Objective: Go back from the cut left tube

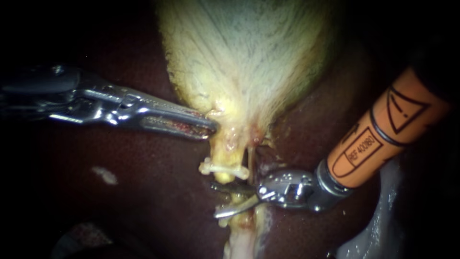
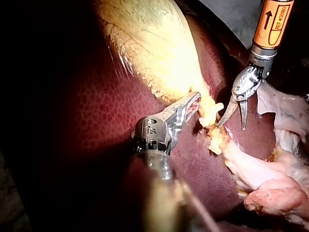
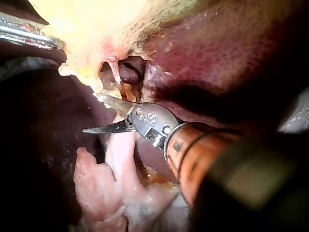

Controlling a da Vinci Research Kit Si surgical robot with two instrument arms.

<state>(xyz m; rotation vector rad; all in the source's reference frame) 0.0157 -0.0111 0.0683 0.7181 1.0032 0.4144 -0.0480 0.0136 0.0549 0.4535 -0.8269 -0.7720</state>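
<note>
- Right instrument [image 1: 223, 199]: hand (both jaws) stands wide, astride the cut left tube [image 1: 226, 152], gripping nothing.
- Tube stump: likely soft, slick, fragile (clip [image 1: 223, 168] nearby); withdraw without touching.

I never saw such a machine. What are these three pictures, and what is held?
It is a surgical robot working on a pig's organs at a bench. The endoscope view looks closely at the tissue; the other two come from cameras on the arms. The dark red liver lies under the pale yellow gallbladder. The left instrument has its jaws shut on the gallbladder's narrow end. The right instrument holds nothing: its blades stand open by a cut tube that bears a white clip.
</note>
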